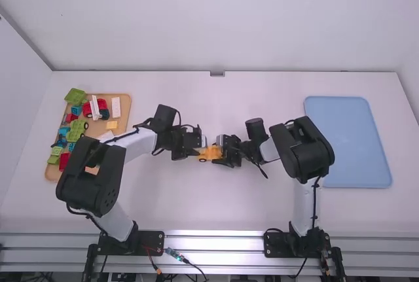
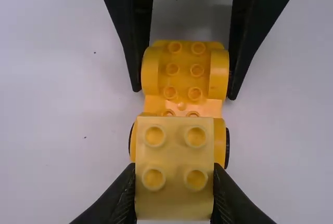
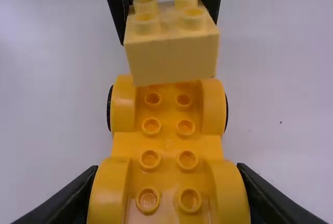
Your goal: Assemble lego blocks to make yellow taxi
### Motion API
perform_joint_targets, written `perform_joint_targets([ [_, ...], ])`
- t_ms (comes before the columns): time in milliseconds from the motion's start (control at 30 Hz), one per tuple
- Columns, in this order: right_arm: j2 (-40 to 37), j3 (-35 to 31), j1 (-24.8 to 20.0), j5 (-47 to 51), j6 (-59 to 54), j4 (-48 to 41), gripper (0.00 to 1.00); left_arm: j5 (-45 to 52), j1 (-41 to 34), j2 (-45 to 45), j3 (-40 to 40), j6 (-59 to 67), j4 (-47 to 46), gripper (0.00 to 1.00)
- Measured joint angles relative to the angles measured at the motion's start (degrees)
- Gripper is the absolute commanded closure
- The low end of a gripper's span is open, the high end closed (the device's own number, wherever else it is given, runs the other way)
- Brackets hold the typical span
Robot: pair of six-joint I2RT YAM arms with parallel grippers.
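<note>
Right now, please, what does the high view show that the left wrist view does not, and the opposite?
High view: the blue tray, the wooden tray with loose blocks, and both arms' bases.
Left wrist view: the four studs on the pale yellow block held in the left hand.
Both: the yellow wheeled base, held by the right hand, and the white table.

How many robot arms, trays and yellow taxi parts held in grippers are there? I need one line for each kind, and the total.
Robot arms: 2 (left arm, right arm)
Trays: 2 (brown tray, blue tray)
Held yellow parts: 2 (brick in left gripper, car base in right gripper)
Total: 6
</note>
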Motion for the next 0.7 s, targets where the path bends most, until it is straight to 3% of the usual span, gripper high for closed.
perform_joint_targets([
  [300, 0.0, 0.0, 0.0, 0.1, 0.0, 0.0, 0.48, -6.0, -4.7, 0.0, 0.0, -2.0, 1.2, 0.99],
  [700, 0.0, -0.3, 0.0, -0.3, -1.6, -0.3, 0.49, -8.6, -4.9, 0.0, 0.0, -3.7, 1.3, 0.99],
])
